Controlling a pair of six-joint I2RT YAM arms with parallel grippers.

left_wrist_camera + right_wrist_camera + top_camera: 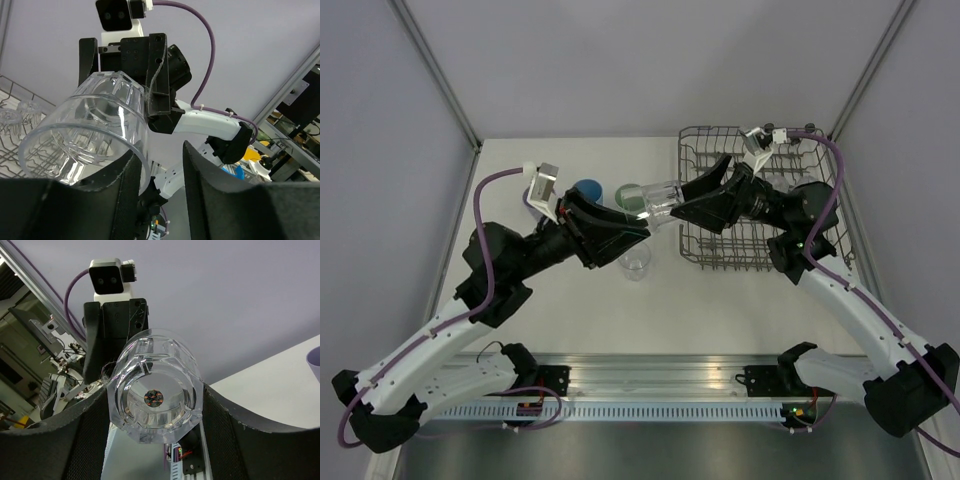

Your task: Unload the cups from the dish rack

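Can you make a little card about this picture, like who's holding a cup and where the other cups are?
Right tool: shut on a clear glass, held sideways in the air
Left tool: open, facing the glass's mouth
On the table: blue cup, green cup, another clear glass
Dish rack: clear glasses inside

Both my arms reach inward, meeting near the middle of the top view. My right gripper clamps a clear glass; my left gripper faces it, fingers parted.
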